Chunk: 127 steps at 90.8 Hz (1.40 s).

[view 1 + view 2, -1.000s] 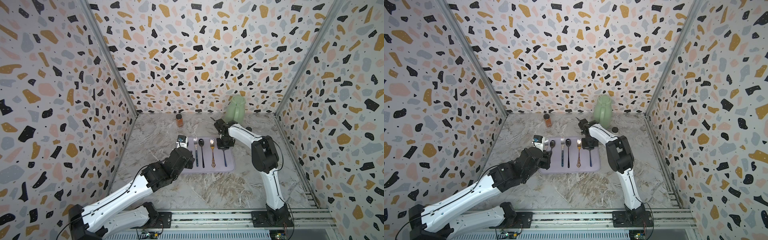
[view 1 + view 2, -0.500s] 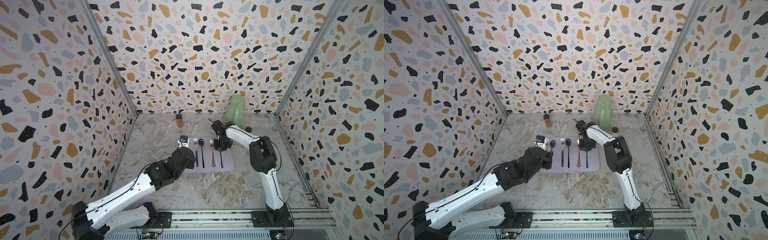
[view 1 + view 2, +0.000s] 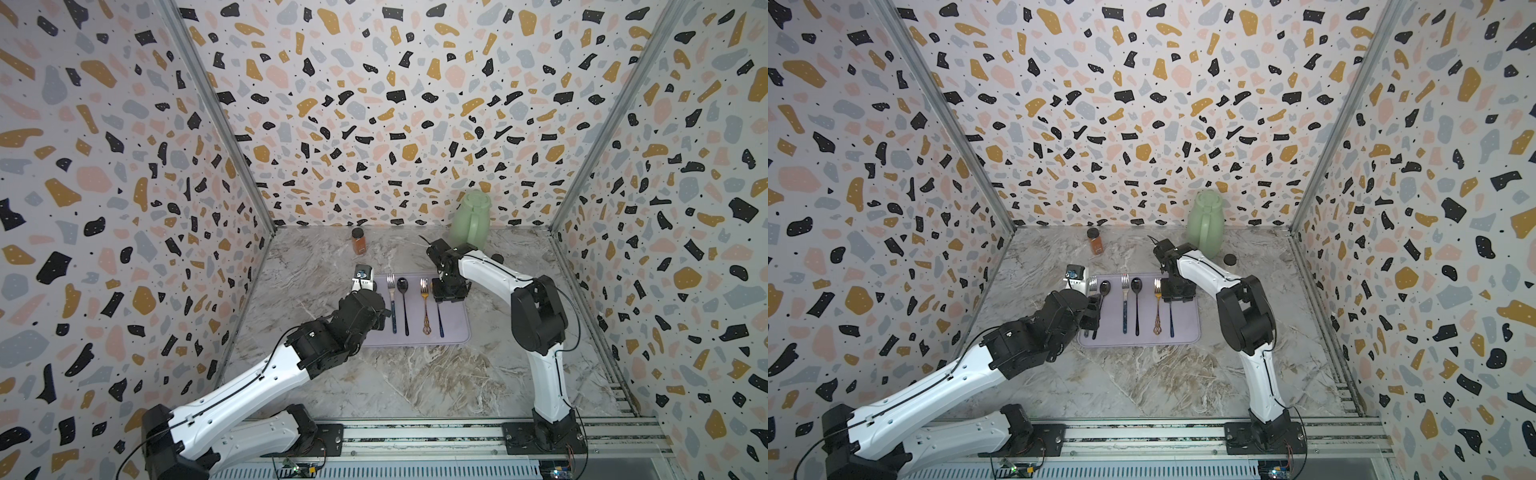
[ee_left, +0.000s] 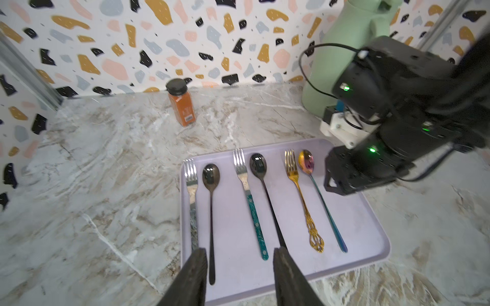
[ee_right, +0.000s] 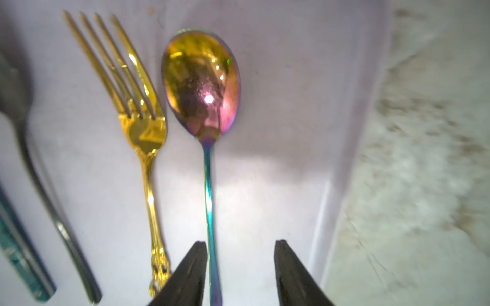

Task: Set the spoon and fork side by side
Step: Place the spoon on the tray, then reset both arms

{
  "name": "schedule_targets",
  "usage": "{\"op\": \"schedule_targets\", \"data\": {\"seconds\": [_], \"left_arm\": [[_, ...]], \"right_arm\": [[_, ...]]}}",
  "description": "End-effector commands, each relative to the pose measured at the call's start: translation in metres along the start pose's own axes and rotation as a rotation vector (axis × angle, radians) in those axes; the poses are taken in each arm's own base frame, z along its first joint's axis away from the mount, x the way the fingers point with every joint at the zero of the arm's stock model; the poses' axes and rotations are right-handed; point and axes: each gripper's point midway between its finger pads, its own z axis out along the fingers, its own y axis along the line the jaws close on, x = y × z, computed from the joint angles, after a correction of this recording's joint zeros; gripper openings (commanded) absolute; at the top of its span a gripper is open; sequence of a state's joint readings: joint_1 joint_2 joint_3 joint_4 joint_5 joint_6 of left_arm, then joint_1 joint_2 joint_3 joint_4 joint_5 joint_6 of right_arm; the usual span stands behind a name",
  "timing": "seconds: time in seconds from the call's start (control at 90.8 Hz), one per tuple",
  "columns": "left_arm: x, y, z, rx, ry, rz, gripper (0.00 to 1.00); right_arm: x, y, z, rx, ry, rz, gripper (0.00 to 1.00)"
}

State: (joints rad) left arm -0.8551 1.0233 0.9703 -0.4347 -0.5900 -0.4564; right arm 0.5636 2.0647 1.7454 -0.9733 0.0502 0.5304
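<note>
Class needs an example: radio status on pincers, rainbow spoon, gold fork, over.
Left pincer open; right pincer open astride rainbow spoon handle. Spoon flat beside gold fork on tray. Nothing blocking.

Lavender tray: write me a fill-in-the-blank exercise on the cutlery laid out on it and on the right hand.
The lavender tray holds ___ pieces of cutlery.
The ornate-handled fork next to the iridescent spoon is ___ in colour.
The right hand straddles that spoon's handle with its jaws ___.
The teal-handled piece is a ___.
Missing words: six; gold; open; fork.
</note>
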Motion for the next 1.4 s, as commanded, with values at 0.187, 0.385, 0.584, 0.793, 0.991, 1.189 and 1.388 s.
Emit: {"op": "schedule_targets", "data": {"seconds": [0.187, 0.385, 0.584, 0.793, 0.991, 1.189, 1.388], "left_arm": [[-0.059, 0.029, 0.008, -0.216, -0.302, 0.043, 0.59], [-0.036, 0.05, 0.047, -0.311, -0.346, 0.17, 0.89], [0.0, 0.093, 0.08, -0.453, -0.276, 0.233, 0.99], [0.038, 0.143, 0.102, -0.567, -0.195, 0.255, 1.0], [0.047, 0.161, 0.098, -0.485, -0.167, 0.215, 1.0], [0.082, 0.183, 0.114, -0.388, -0.105, 0.137, 1.0], [0.107, 0.19, 0.133, -0.297, -0.113, 0.076, 1.0]], "right_arm": [[-0.002, -0.051, -0.1, 0.081, -0.252, -0.027, 0.6], [-0.006, -0.087, -0.102, 0.168, -0.458, -0.073, 0.81], [0.0, -0.133, -0.097, 0.298, -0.646, -0.068, 0.86], [0.002, -0.182, -0.079, 0.371, -0.801, -0.036, 0.98], [0.008, -0.23, -0.045, 0.433, -0.8, 0.056, 1.0], [0.005, -0.251, -0.026, 0.401, -0.852, 0.102, 1.0], [0.003, -0.254, -0.01, 0.37, -0.841, 0.1, 1.0]]}}
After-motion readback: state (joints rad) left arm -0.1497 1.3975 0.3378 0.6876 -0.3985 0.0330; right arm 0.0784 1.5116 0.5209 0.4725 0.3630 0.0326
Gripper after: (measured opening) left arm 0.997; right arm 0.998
